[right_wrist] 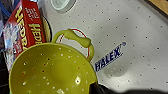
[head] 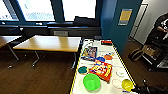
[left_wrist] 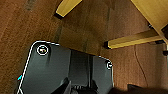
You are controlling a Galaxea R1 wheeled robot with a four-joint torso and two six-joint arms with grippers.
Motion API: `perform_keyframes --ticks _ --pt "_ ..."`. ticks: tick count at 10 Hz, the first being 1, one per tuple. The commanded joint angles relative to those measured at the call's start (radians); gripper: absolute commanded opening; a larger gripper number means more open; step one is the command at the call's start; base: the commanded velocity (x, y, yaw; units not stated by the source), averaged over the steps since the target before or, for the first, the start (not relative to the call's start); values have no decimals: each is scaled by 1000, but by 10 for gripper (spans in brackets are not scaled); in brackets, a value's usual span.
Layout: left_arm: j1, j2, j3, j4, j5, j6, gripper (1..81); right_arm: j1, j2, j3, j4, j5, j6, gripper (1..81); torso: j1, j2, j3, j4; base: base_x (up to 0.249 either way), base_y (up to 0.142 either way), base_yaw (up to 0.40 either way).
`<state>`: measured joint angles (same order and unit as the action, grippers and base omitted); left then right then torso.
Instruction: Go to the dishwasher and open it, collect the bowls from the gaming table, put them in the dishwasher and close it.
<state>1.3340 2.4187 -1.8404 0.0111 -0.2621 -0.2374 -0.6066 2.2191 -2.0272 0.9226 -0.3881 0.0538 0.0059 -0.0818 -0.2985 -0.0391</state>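
Note:
The gaming table [head: 117,58] is long and white-topped, running away from me with colourful game boxes on it. Near its front end sits a large bright green bowl [head: 91,82]. A smaller teal-green bowl [head: 82,70] lies just behind it at the table's left edge. My right gripper [head: 147,89] is a dark shape at the table's front right corner, right beside a yellow strainer bowl [head: 127,85]. In the right wrist view the yellow strainer [right_wrist: 52,72], with holes and a looped handle, looms large and close. The dishwasher is out of view.
A red game box [head: 102,70] lies between the bowls and the strainer, and a white lid [head: 120,73] lies beside it. A wooden table [head: 50,43] stands to the left over brown floor [left_wrist: 82,30]. A person [head: 161,27] is at the far right among dark bags.

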Motion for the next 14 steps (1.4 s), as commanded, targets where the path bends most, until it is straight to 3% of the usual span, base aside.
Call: perform_keyframes --ticks 1,4,9,12,14 --pt "-48 -30 16 9 38 0 811 130 -158 98 18 -61 3 10 0 0 0 0 0 0 0" --pt "-74 -68 65 9 30 0 811 89 -256 191 9 -63 -3 10 0 0 0 0 0 0 0" --pt "-181 -139 219 10 43 -2 811 -13 -371 343 7 -43 -101 10 0 0 0 0 0 0 0" --pt "-244 -229 321 6 64 -3 811 -32 -386 360 9 -37 -115 10 0 0 0 0 0 0 0" --pt "-275 -286 386 7 70 -5 811 -100 -375 358 7 -6 -157 10 0 0 0 0 0 0 0"
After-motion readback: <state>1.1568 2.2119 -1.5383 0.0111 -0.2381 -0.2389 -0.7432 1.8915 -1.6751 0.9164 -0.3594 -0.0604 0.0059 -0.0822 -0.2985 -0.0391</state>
